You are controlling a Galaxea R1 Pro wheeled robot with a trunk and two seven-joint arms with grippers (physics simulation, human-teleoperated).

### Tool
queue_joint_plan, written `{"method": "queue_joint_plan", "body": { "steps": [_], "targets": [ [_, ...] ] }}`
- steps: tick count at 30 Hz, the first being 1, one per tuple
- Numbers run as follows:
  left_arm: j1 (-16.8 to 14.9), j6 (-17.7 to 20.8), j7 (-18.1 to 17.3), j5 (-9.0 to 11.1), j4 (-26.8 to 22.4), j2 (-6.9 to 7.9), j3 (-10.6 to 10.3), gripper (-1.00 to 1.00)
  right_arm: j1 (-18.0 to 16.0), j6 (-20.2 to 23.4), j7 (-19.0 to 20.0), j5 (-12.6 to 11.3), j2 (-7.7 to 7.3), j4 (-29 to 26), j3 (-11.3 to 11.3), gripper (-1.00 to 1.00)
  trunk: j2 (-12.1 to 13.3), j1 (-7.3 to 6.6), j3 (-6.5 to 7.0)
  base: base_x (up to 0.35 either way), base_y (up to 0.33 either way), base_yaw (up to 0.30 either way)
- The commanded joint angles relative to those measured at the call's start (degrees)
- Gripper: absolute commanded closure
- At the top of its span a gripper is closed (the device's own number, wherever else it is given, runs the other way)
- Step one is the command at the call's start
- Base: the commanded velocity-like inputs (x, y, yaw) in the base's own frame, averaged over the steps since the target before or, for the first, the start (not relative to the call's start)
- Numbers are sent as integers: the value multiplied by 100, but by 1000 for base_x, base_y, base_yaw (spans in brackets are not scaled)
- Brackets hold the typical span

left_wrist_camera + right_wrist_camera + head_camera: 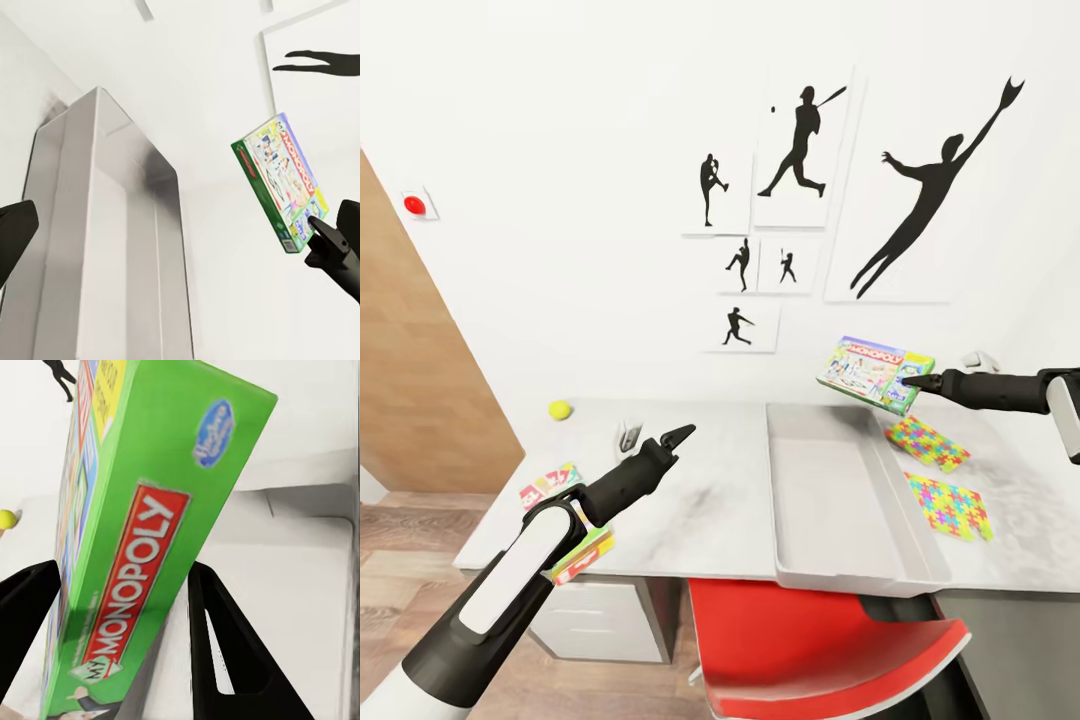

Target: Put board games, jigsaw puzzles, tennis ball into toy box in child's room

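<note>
The white-green Monopoly board game (875, 373) hangs tilted above the far right corner of the grey toy box (800, 560), which stands open on the table (700, 510). My right gripper (910, 381) is shut on it; in the right wrist view the box (142, 547) sits between the black fingers (217, 645). Two bright jigsaw puzzles (927, 443) (950, 505) lie flat to the right of the toy box. The tennis ball (560, 409) rests at the table's far left. My left gripper (678, 435) hovers open over the table left of the toy box. A red-yellow-green board game (550, 485) lies partly under my left forearm.
A red chair (820, 640) is pushed under the table's front edge below the toy box. White drawers (600, 620) sit beneath the table's left end. A small grey object (628, 437) lies near my left gripper. The white wall with black silhouettes runs right behind the table.
</note>
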Motion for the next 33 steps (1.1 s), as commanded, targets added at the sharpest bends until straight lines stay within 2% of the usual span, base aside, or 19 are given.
{"method": "queue_joint_plan", "body": {
  "steps": [1, 19, 33],
  "targets": [
    [-3, -3, 48, 60, -10, 3, -5, -100, -5, 30, 10, -14, 1, 2, -5, 100, -12, 5, -12, 107, -89, 0],
    [8, -7, 40, 59, -10, 5, -4, -100, 51, 16, 11, -13, 5, -2, -8, 100, -12, 5, -12, 24, -17, 0],
    [11, -13, 56, 59, -10, 2, -4, -100, 78, 4, 3, -6, 5, -6, -12, 100, -12, 5, -12, 135, -1, 0]
  ]
}}
